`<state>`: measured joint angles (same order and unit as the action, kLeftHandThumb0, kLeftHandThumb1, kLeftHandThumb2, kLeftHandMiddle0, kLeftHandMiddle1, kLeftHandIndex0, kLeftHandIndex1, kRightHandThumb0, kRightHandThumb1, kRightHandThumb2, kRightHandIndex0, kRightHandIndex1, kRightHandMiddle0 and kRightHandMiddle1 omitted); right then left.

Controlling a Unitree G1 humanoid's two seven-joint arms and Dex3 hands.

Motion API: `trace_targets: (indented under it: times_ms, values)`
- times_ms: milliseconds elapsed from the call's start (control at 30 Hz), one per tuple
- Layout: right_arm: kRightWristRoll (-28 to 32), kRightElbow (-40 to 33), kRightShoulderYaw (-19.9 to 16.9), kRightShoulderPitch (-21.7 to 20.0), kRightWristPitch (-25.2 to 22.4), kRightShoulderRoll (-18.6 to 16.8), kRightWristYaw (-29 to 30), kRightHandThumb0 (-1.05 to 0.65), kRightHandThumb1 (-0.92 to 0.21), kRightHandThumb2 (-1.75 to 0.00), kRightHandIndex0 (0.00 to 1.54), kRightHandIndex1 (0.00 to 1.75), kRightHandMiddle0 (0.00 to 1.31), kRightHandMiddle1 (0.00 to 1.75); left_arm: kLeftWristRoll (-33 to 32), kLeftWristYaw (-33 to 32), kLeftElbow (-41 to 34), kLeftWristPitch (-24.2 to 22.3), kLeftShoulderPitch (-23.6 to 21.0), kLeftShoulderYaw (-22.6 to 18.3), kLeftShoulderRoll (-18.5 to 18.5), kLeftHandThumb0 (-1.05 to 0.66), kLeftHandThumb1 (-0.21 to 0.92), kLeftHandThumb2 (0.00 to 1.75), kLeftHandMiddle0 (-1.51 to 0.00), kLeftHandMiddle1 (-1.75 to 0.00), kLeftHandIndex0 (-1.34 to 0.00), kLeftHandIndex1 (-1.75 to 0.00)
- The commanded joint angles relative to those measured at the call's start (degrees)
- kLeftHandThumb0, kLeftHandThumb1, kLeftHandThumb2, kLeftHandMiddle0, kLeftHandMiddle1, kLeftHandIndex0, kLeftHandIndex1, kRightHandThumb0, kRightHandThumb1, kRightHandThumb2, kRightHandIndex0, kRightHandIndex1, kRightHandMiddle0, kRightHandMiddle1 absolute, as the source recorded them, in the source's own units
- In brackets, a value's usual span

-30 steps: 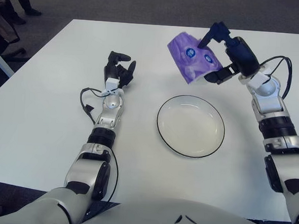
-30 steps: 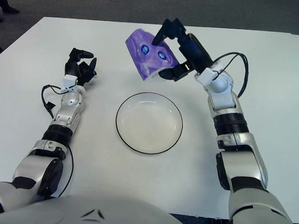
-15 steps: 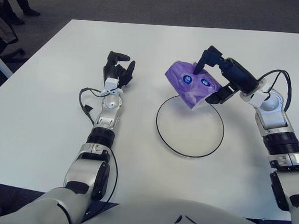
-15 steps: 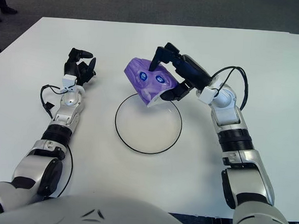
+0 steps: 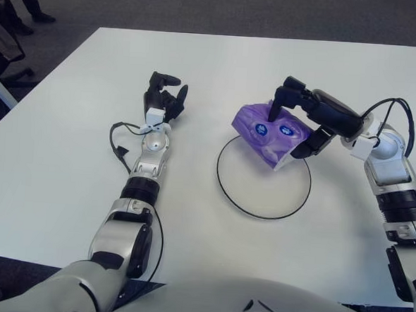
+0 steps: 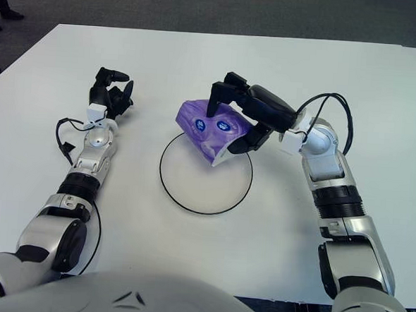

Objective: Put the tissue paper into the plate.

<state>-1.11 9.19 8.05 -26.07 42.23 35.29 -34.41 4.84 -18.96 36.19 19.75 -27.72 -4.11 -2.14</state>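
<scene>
A purple tissue pack (image 5: 271,135) sits in the grip of the right hand (image 5: 305,123), black fingers (image 5: 281,98) curled over its top and another pressing its right end. The pack hangs tilted over the far rim of the plate (image 5: 262,196) — whether its lower corner touches the plate cannot be told.

The plate is white with a thin dark rim and lies near the middle of the white worktop (image 5: 58,182), well apart from every edge. Bare surface surrounds it on all sides, with the widest stretch toward the left edge.

The left hand (image 5: 162,100) rests on the worktop well left of the plate, fingers loosely curled upward and holding nothing.

Half a second ago the pack was higher and slightly farther back; it has since dropped lower over the plate as the right arm reached inward. The left hand has not moved.
</scene>
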Motion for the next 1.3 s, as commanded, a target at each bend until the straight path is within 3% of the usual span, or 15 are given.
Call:
trace_targets:
  times_ms: [0,67,133,333,367,467,600,700,833,1100,1267]
  values:
    - [-0.09,-1.66,0.08,0.77,-1.76,1.26,-1.76,0.0,-0.62,-0.82,0.49,1.56,0.37,1.59,1.06,-0.26,4.69,0.04,5.22,0.18,0.04,-0.36,0.91,0.33,-0.82,-1.75,-0.43,-1.52]
    - [0.14,-2.21,-0.18,1.04,-2.27,1.45,-2.24,0.0,-0.79,-0.49,0.5,1.49,0.4,1.44,1.11,-0.32,4.9,0.13,5.14,0.21,0.01,-0.36,0.91,0.33,-0.82,-1.75,-0.43,-1.52]
    - [0.5,-2.77,-0.53,1.43,-2.55,1.71,-2.67,-0.01,-0.86,-0.37,0.52,1.45,0.39,1.39,1.15,-0.38,5.14,0.2,5.05,0.24,-0.01,-0.36,0.91,0.33,-0.82,-1.75,-0.43,-1.52]
    - [1.93,-2.96,-1.04,1.8,-1.68,1.69,-3.4,-0.01,-0.91,-0.26,0.56,1.4,0.36,1.35,1.19,-0.53,5.71,0.31,4.72,0.28,-0.03,-0.36,0.9,0.34,-0.81,-1.75,-0.43,-1.53]
    - [2.95,-3.0,-1.02,1.75,-1.39,1.72,-3.97,-0.11,-0.91,-0.23,0.53,1.32,0.35,1.28,1.2,-0.54,5.78,0.32,4.69,0.29,-0.05,-0.36,0.9,0.34,-0.81,-1.75,-0.43,-1.53]
    - [5.9,-3.76,-0.94,1.64,-2.01,2.35,-6.24,-0.43,-0.91,-0.07,0.51,0.61,0.33,0.76,1.2,-0.57,5.94,0.35,4.61,0.32,-0.08,-0.36,0.9,0.34,-0.81,-1.75,-0.43,-1.53]
    - [12.97,-6.48,-0.88,1.15,-9.02,4.63,-12.59,-0.53,-0.91,-0.01,0.44,0.14,0.34,0.35,1.19,-0.6,6.24,0.44,4.47,0.34,-0.1,-0.36,0.9,0.35,-0.8,-1.75,-0.43,-1.53]
    - [17.74,-9.28,-1.28,0.47,-16.15,6.25,-16.89,-0.55,-0.9,-0.01,0.28,0.04,0.27,0.19,1.16,-0.59,6.43,0.52,4.38,0.35,-0.1,-0.36,0.9,0.36,-0.8,-1.75,-0.43,-1.53]
    - [19.76,-10.83,-2.32,0.39,-19.81,6.18,-18.9,-0.55,-0.91,-0.01,0.18,0.01,0.22,0.09,1.1,-0.54,6.63,0.57,4.26,0.35,-0.12,-0.36,0.89,0.37,-0.8,-1.75,-0.43,-1.54]
    - [20.59,-10.86,-5.56,0.38,-17.73,5.02,-20.81,-0.55,-0.92,-0.04,0.1,0.0,0.15,0.03,0.95,-0.43,6.77,0.62,4.2,0.35,-0.11,-0.36,0.88,0.39,-0.8,-1.75,-0.42,-1.54]
    - [22.54,-9.66,-8.14,-1.11,-17.36,4.86,-22.02,-0.59,-0.92,-0.15,0.07,0.0,0.12,0.01,0.94,-0.46,6.88,0.59,4.11,0.32,-0.1,-0.36,0.87,0.4,-0.8,-1.75,-0.42,-1.54]
